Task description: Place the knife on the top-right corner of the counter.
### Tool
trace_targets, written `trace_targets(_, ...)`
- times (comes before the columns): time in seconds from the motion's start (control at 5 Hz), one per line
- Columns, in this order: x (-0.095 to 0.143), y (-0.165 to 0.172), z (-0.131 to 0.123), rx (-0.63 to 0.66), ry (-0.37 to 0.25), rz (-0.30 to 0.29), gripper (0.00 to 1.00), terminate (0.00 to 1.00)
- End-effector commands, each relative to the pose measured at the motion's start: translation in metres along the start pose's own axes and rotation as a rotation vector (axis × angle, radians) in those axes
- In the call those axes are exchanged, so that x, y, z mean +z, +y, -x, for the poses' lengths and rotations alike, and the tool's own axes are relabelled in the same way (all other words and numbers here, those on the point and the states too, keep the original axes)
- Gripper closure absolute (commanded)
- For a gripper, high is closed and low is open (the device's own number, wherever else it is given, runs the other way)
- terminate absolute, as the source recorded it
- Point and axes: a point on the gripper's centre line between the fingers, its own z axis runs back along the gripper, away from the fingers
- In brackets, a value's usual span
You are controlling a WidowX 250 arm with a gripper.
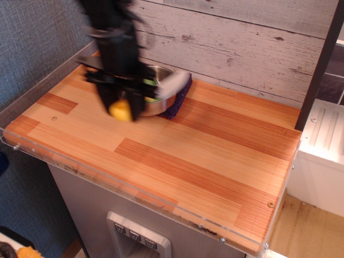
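The knife (141,95) is hanging clamped in the blurred gripper (122,91) at upper left of the frame, above the steel pan (164,102), yellow handle low, blade pointing right. The counter (204,156) is lying bare toward its right and lower edges.

The counter (204,156) is strip-laid wood, light and reddish, smooth with a low sheen; clear glossy acrylic edges its front. Behind the counter, the wall (242,43) is rough, whitewashed, weathered planks. The pan (161,102) on the counter is shiny bare metal, sitting on a dark purple, nubbly cloth (181,97). The knife (145,97) has a yellow plastic handle and a pale matt blade. The gripper (121,80) looks matt black.
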Motion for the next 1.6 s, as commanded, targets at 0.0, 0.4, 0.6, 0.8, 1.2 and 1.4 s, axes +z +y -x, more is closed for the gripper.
trace_targets(0.0, -0.022, -0.088, -0.047, 0.063, 0.042, 0.068, 1.00, 0.00)
trace_targets(0.4, -0.035, -0.086, -0.075, 0.194, 0.022, 0.041, 1.00, 0.00)
trace_targets(0.6, -0.034, -0.082, -0.074, 0.165, 0.045, -0.047, 1.00, 0.00)
trace_targets(0.8, -0.073, -0.076, -0.074, 0.059, 0.109, -0.173, 0.00, 0.00)
trace_targets(1.2, -0.073, -0.087, -0.079, 0.068, 0.054, -0.131, 0.00, 0.00)
trace_targets(1.4, -0.017, -0.041, -0.027, 0.156, -0.063, -0.037, 0.00, 0.00)
